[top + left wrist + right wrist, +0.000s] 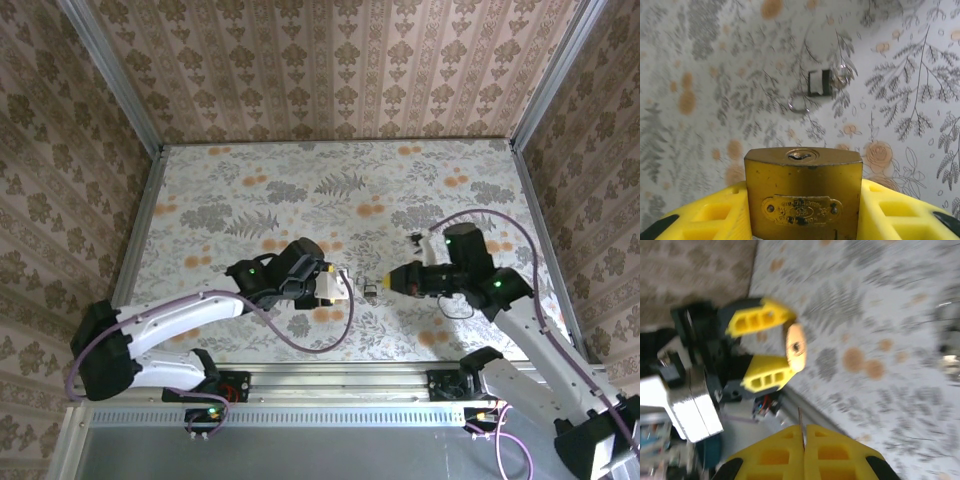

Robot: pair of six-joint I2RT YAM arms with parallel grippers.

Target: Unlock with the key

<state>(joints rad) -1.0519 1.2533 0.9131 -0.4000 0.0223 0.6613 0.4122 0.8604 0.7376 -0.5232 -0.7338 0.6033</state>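
The brass padlock (803, 192) stands between the yellow fingers (710, 215) of my left gripper (803, 189), which is shut on its body, keyhole end pointing outward. In the top view this gripper (335, 288) is at the table's near middle. My right gripper (386, 283) faces it from the right, a short gap apart. In the right wrist view my right gripper (804, 427) is shut on the key (800, 419), whose thin blade sticks out edge-on toward the padlock (796, 346) with its keyhole in sight.
A small metal ring with a dark tab (815, 87) (368, 291) lies on the flowered table between the two grippers. A metal rail (330, 378) runs along the near edge. Patterned walls close in the other three sides.
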